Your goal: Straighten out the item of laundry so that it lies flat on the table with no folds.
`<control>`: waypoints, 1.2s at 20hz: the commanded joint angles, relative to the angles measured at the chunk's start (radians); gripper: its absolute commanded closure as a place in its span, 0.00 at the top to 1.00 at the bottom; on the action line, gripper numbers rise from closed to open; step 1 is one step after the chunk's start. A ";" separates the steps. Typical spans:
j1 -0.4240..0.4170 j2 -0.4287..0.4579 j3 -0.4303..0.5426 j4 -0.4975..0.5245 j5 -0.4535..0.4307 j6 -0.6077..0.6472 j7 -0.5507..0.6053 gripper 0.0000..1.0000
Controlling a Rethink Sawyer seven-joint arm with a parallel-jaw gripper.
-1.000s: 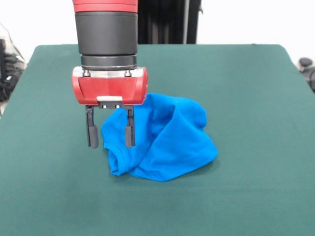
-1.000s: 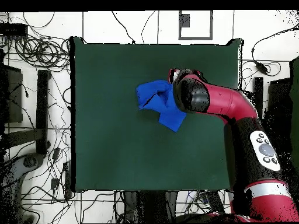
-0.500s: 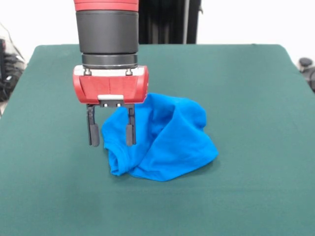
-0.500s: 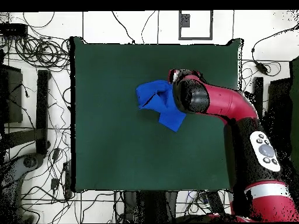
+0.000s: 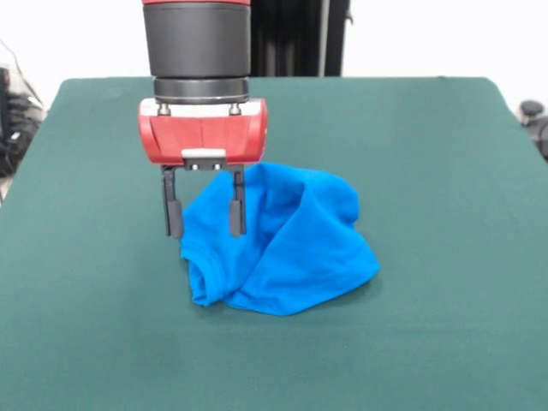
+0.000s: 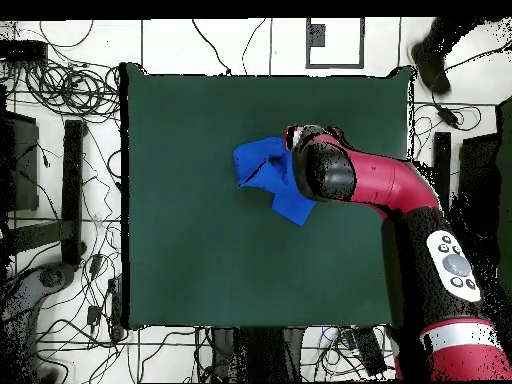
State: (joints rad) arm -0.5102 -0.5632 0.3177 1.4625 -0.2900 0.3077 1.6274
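The item of laundry (image 5: pixel 291 244) is a bright blue shirt bunched in a rumpled heap with raised folds near the middle of the green table (image 5: pixel 445 171). In the overhead view the item of laundry (image 6: pixel 262 172) shows partly under the arm. My gripper (image 5: pixel 205 214) hangs open just above the heap's left edge. One finger is in front of the cloth, the other over bare table. Nothing is held between them. In the overhead view the red wrist hides the gripper.
The red and black arm (image 6: pixel 400 195) reaches over the table's right side in the overhead view. Cables (image 6: pixel 60 90) and stands lie on the floor around the table. Dark gear (image 5: pixel 535 120) sits past the table's right edge.
The gripper has risen a little and shifted slightly right, toward the shirt. It stays open. The shirt has not moved.
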 commanded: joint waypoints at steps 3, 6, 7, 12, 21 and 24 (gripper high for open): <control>0.032 0.012 0.042 0.126 -0.007 0.066 0.064 1.00; 0.031 0.022 0.043 0.119 -0.010 0.063 0.059 1.00; 0.031 0.026 0.043 0.115 -0.012 0.061 0.058 1.00; 0.032 0.051 0.046 0.098 -0.021 0.044 0.054 1.00; 0.043 0.102 0.036 0.069 -0.036 0.009 0.063 1.00; 0.045 0.117 0.034 0.064 -0.041 -0.012 0.070 1.00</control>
State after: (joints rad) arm -0.5098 -0.5574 0.3177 1.4741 -0.2987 0.3077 1.6274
